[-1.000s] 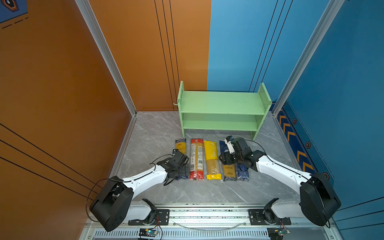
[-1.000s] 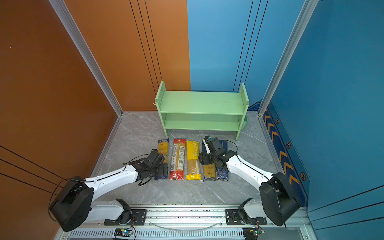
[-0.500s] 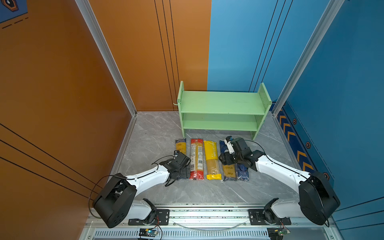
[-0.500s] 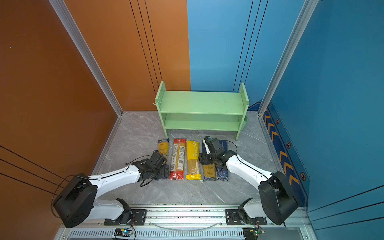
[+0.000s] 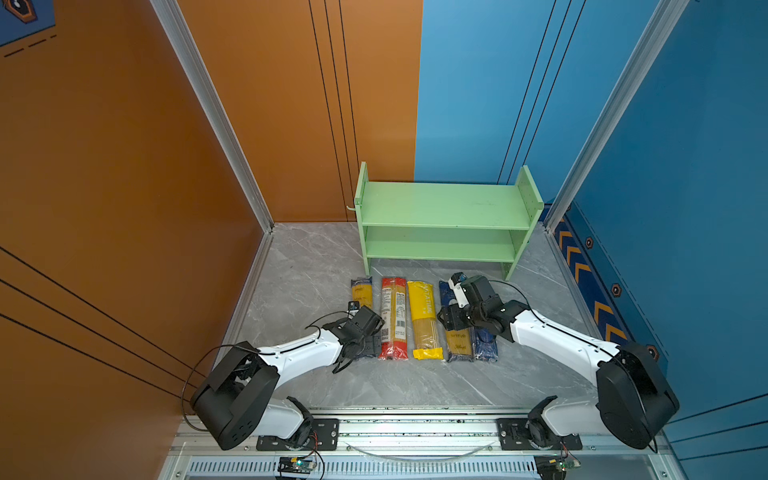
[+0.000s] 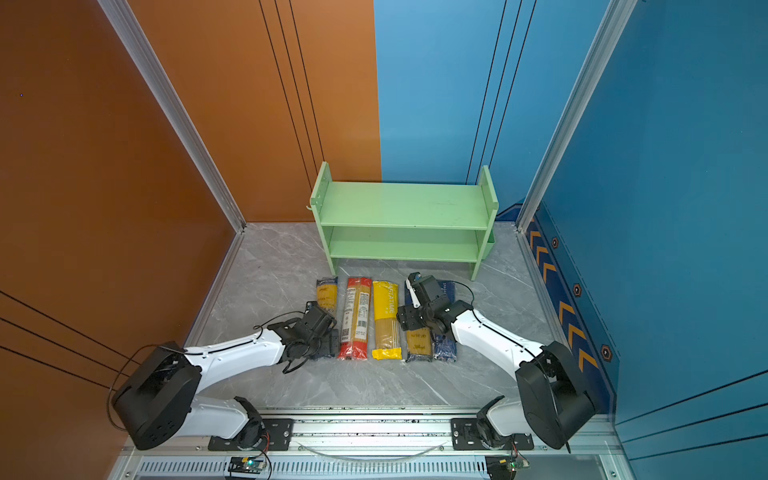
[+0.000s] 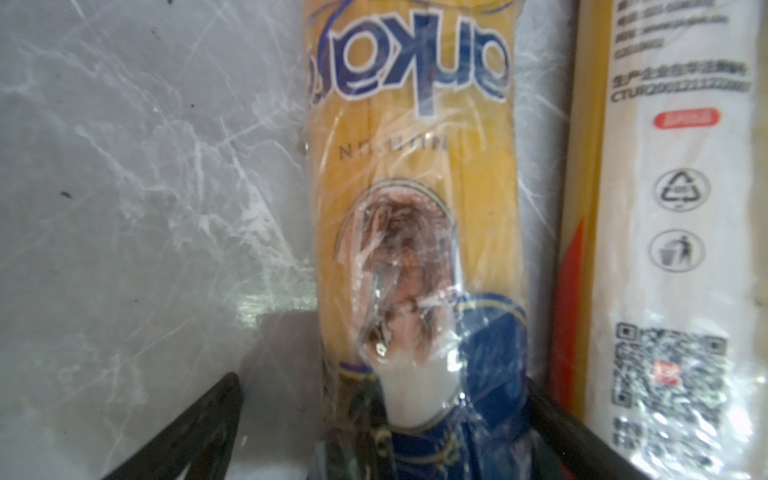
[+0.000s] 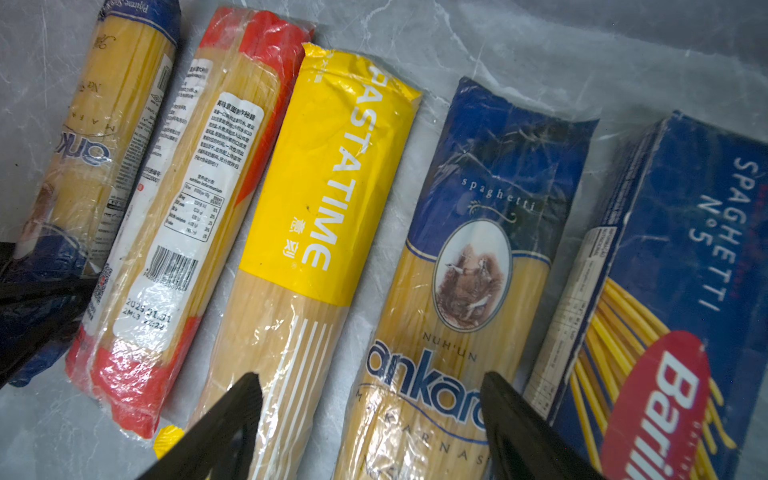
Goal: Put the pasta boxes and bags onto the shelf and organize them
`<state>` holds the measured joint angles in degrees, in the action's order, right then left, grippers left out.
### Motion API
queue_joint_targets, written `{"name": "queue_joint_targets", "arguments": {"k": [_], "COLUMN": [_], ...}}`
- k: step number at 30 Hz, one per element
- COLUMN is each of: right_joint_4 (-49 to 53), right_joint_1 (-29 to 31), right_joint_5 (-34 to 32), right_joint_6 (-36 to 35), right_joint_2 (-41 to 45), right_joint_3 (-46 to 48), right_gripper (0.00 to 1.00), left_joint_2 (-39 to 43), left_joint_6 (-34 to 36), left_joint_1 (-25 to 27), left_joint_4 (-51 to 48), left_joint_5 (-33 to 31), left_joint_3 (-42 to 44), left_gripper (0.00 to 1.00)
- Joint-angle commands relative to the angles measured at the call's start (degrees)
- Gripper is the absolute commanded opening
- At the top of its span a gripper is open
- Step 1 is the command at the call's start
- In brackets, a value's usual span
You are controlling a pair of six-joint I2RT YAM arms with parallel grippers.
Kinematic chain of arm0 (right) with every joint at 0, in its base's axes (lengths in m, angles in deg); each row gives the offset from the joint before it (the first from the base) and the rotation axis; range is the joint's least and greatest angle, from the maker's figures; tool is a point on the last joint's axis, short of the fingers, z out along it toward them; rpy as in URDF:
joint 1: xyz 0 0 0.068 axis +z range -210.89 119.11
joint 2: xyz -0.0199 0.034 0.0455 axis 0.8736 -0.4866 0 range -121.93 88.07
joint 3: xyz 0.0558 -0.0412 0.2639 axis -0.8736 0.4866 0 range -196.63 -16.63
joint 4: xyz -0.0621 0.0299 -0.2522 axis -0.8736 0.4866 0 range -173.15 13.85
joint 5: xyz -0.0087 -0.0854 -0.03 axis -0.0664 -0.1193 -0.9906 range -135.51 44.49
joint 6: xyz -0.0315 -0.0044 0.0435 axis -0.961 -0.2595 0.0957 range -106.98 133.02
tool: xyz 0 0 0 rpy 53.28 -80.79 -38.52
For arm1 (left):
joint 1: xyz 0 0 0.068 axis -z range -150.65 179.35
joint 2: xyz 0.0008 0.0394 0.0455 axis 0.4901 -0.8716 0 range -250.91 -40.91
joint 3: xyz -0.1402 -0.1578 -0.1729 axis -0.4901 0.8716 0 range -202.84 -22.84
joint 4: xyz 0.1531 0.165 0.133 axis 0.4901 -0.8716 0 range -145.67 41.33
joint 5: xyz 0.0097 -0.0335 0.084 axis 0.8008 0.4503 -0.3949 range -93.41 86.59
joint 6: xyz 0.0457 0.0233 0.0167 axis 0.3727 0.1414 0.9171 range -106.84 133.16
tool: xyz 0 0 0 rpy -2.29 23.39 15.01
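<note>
Left gripper (image 7: 380,386), fingers wide, straddles an ankara bag (image 7: 411,166); right gripper (image 8: 370,376), fingers parted, hovers over a second ankara bag (image 8: 469,270). Green shelf (image 5: 444,203) stands beyond.

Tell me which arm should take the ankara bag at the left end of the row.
Left. The left gripper is open and already straddles that ankara bag. The right gripper, also open, sits over the other ankara bag, further along the row.
</note>
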<state>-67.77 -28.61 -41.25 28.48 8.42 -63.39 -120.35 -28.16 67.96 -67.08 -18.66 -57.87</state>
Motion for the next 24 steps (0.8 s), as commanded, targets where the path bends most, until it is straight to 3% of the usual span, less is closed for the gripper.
{"name": "queue_joint_targets", "arguments": {"k": [1,10,24], "right_joint_4": [-0.5,-0.5,-0.3], "right_joint_1": [0.5,0.5,0.5], "right_joint_5": [0.1,0.2,0.0], "right_joint_6": [-0.2,-0.3,0.1], "right_joint_2": [-0.9,-0.8,-0.6], "right_joint_3": [-1.2,-1.2,-1.1], "right_gripper": [0.81,0.81,0.82], "left_joint_2": [-1.0,-1.9,-2.2], "left_joint_6": [-0.6,-0.3,-0.1], "left_joint_1": [0.5,0.7,0.6], "left_joint_4": [-0.3,-0.2,1.2], "left_joint_5": [-2.1,-1.9,-1.2], "left_joint_3": [0.6,0.6,1.4], "left_gripper": [0.97,0.79,0.63]}}
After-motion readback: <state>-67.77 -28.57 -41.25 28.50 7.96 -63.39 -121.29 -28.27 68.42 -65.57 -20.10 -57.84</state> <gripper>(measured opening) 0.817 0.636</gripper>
